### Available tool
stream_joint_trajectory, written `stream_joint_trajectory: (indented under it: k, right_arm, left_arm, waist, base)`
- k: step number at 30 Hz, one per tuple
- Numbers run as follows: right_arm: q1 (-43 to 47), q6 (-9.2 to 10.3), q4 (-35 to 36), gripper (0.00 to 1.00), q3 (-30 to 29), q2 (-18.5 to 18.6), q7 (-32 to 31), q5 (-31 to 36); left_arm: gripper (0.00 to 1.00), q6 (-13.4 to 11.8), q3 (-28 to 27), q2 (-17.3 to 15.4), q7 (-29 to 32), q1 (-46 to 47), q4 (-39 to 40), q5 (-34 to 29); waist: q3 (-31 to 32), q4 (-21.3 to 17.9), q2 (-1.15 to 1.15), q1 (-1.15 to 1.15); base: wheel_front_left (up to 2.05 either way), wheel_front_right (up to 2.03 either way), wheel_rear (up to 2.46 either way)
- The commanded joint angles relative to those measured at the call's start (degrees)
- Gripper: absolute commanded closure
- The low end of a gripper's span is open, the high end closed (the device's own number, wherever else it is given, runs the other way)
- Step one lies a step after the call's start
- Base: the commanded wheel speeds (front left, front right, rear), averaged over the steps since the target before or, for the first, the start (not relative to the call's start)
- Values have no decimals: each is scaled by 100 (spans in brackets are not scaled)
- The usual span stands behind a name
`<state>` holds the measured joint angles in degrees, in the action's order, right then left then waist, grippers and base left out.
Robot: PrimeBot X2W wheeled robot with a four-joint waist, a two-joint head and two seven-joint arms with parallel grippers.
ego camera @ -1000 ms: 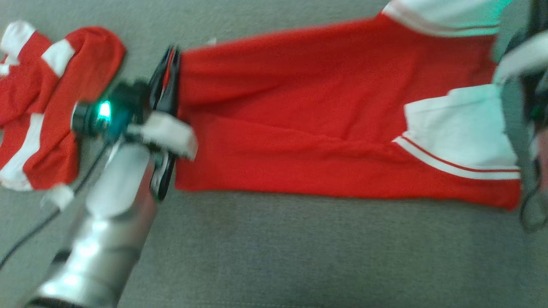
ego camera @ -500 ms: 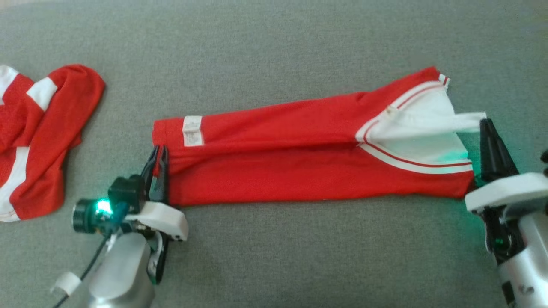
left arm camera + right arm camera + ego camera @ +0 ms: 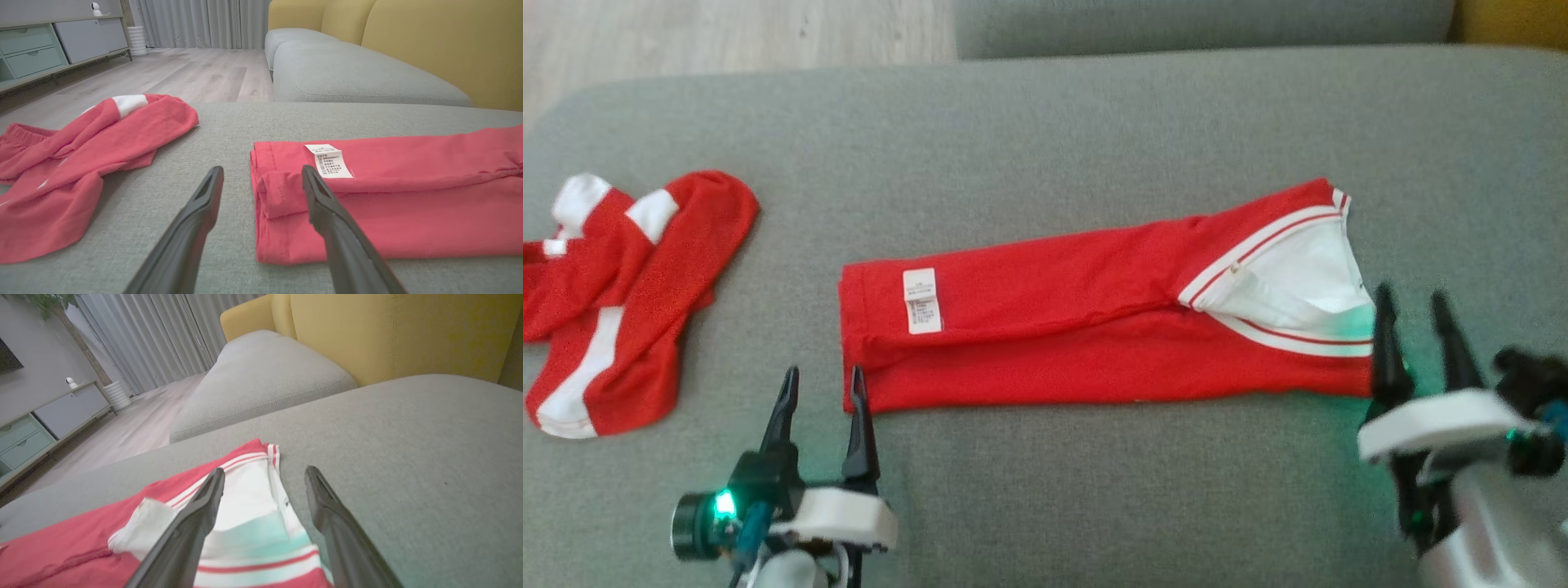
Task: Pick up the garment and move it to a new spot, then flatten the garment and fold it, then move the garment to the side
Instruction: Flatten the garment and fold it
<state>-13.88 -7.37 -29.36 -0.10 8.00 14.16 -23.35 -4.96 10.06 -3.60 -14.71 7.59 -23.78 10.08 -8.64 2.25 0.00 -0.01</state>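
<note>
The garment (image 3: 1094, 327) lies flat on the sofa seat (image 3: 1045, 147) as a long, narrow strip, its label (image 3: 922, 300) facing up, so it looks moved, smoothed and folded once lengthwise. The left tool (image 3: 823, 374) sits at its red end and the right tool (image 3: 1411, 294) at its white-striped end. Both are spread open and hold nothing. I'd say a crosswise fold and the shift aside remain. Another red piece (image 3: 629, 302) lies well apart.
</note>
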Motion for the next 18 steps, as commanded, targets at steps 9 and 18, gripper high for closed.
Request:
stream_joint_trajectory:
  k: [9,18]
  right_arm:
    - [329,-12,-144,0,148,-265,81,441]
    - [-205,-12,-485,0,247,-134,-185,662]
  left_arm:
    - [0,176,-366,55,-29,-447,424,-239]
    - [0,236,-267,70,-29,-419,408,-139]
  waist:
    - [487,65,0,1]
    - [308,133,0,1]
  base:
    - [0,0,0]
    - [0,0,0]
